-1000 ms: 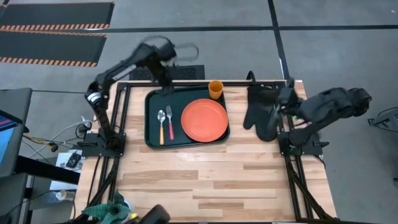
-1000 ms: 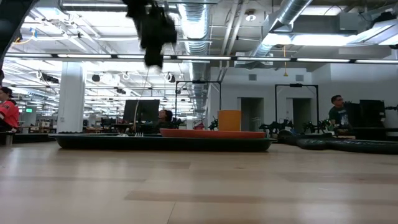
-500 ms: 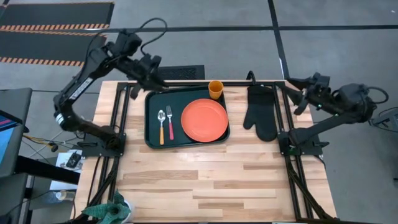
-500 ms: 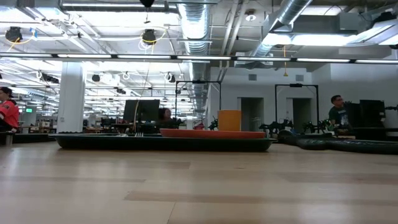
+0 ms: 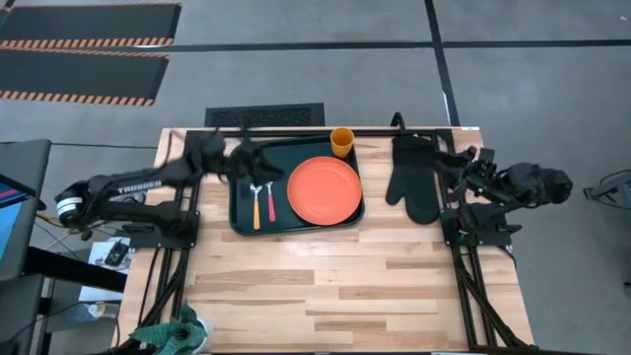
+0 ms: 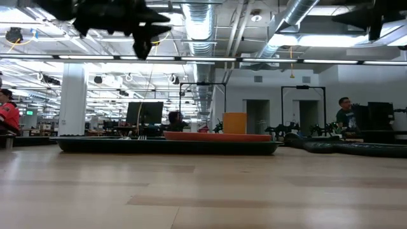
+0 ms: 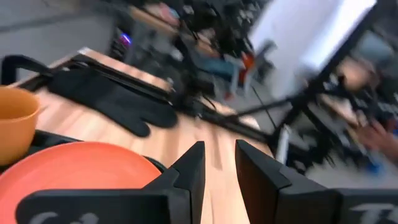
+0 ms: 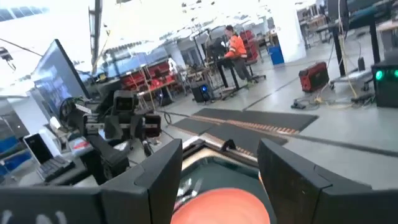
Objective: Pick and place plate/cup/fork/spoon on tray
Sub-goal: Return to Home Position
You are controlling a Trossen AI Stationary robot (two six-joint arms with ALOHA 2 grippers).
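The dark green tray (image 5: 239, 187) lies at the table's far middle. The orange-red plate (image 5: 323, 189) lies flat in its right half. The spoon (image 5: 255, 202) with the yellow handle and the fork (image 5: 268, 200) with the red handle lie side by side in its left half. The orange-yellow cup (image 5: 341, 141) stands upright at the tray's far right corner. My left gripper (image 5: 271, 168) hangs high over the tray's left part, open a little and empty. My right gripper (image 5: 459, 168) is high at the table's right edge, open and empty.
A black oven mitt (image 5: 414, 177) lies on the table right of the tray. The near half of the wooden table (image 5: 325, 286) holds only a green cloth in a white container at its left corner. Black frame rails (image 5: 187, 197) run along both sides. People stand in the room beyond the table.
My left arm has swung in from above the table's far left edge and now stretches out level, its gripper over the tray's left part. My right arm has drawn back and down toward the table's right edge. The tableware has kept still.
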